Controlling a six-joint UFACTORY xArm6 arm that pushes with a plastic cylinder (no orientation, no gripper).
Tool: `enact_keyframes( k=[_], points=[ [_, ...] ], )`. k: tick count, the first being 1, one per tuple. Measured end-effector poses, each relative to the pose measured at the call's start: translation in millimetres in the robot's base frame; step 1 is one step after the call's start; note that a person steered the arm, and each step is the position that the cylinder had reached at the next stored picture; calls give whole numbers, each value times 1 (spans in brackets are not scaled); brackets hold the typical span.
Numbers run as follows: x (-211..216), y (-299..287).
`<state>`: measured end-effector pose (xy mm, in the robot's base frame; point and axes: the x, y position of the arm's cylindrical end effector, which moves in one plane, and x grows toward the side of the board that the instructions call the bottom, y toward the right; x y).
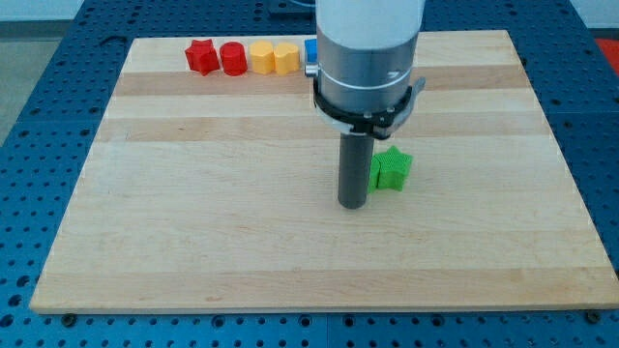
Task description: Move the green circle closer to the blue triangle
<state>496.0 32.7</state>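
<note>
My tip [352, 204] rests on the wooden board [222, 242] near its middle. A green block [392, 168], star-like in outline, sits just to the right of the rod, touching or nearly touching it. A blue block [310, 50] shows only as a sliver at the view's top, mostly hidden behind the arm; its shape cannot be made out. The green circle shows only in part, mostly hidden behind the rod.
Along the board's top edge stand a red star [200, 56], a red cylinder [233, 59], a yellow hexagonal block and a yellow heart-like block. The arm's grey body [368, 58] hides part of the top edge.
</note>
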Motion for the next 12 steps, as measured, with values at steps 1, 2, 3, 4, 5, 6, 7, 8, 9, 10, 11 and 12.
enact_keyframes(
  k=[1, 2, 3, 4, 5, 6, 7, 8, 9, 10, 11, 12],
  points=[
    [-25, 5],
    [-42, 10],
    [-35, 6],
    [-43, 13],
    [-77, 22],
    [-108, 29],
    [-114, 29],
    [-112, 29],
    [-135, 45],
    [-163, 59],
    [-163, 54],
    [-143, 50]
  ],
)
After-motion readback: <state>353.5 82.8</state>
